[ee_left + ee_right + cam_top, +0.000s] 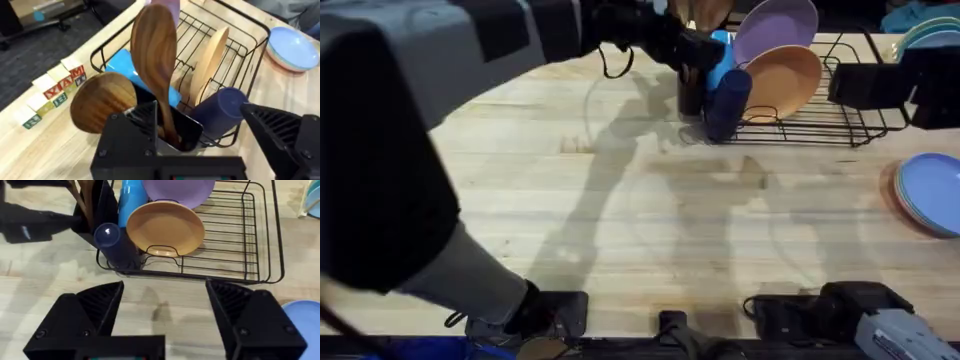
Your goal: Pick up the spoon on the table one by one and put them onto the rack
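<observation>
At the rack's [235,45] utensil cup [172,127], two spoons stood bowl-up, handles down so they'd stay put. Left tool [200,135] sat over the cup; its grip was open. Right tool [165,305] hung spread, empty, over the counter [50,285], clear of the drop.

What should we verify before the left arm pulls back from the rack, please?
1. The spoon stands in the utensil cup of the rack: ok, bowl up, beside a second spoon.
2. The left tool is open: ok.
3. The right tool is free: ok, open and empty above the table.
4. More spoons remain on the table: cannot tell, the left arm hides part of it.
</observation>
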Action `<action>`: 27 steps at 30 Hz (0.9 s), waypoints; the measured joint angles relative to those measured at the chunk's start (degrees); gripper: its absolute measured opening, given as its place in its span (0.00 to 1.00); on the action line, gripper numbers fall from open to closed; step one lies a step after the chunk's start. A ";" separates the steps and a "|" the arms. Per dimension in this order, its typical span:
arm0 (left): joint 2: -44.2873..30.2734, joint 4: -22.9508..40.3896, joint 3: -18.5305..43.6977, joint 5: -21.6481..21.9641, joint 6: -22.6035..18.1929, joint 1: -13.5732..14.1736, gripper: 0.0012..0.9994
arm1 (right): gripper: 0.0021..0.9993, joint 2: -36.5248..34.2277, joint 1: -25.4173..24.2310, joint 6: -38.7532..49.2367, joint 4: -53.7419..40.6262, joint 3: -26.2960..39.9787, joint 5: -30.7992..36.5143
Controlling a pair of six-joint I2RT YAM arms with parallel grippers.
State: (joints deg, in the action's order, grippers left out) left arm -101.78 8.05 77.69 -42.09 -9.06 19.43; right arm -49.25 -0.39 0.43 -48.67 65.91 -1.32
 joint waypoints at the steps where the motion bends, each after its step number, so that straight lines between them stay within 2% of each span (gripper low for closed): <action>1: 0.65 0.31 0.00 0.00 -0.02 -0.16 1.00 | 0.99 0.00 0.01 0.00 0.01 0.00 0.00; 4: 3.16 3.31 0.00 1.01 -0.19 -0.77 1.00 | 0.99 0.00 -0.01 0.00 0.01 -0.02 0.00; 8: 7.45 11.84 0.00 4.69 -2.72 -2.25 1.00 | 0.99 0.00 -0.01 0.00 -0.01 0.00 0.00; 15: 18.00 25.68 -0.07 13.66 -8.56 -4.50 1.00 | 0.99 0.00 -0.01 0.00 -0.01 0.00 0.00; 19: 25.30 33.62 -0.07 18.72 -10.52 -6.05 1.00 | 0.99 0.00 -0.01 0.00 0.01 0.00 0.00; 20: 31.37 40.92 -0.07 23.76 -11.31 -7.79 1.00 | 0.99 0.00 -0.01 0.00 -0.01 0.00 0.00; 27: 40.91 52.65 -0.07 32.69 -11.98 -9.12 0.99 | 0.99 0.00 -0.01 -0.02 -1.37 0.00 0.00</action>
State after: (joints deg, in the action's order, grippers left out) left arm -60.87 60.69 77.62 -9.40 -21.04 10.31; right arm -49.25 -0.40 0.41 -50.04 65.91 -1.32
